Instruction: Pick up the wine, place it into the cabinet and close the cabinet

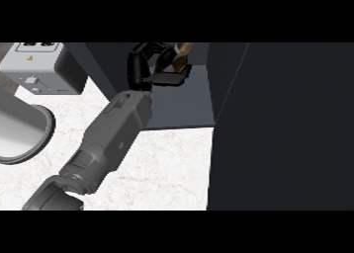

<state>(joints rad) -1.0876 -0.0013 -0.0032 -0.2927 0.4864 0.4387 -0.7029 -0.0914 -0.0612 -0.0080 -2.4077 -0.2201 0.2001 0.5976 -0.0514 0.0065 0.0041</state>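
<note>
- Nearest the camera, one grey forearm (110, 143) rises from the lower left edge and reaches up into the cabinet; which arm it is cannot be settled from this view, though by its position it reads as the left.
- Cabinet (187, 106) stands open, its dark door (289, 128) swung out at the right over the pale worktop (165, 168).
- Left hand (154, 64) sits inside the cabinet, fingers curled round the wine (184, 51).
- Wine shows only as a brown sliver just right of the fingers, long axis apparently tilted to the right.
- Judgement: release inside comes next, then the door.
</note>
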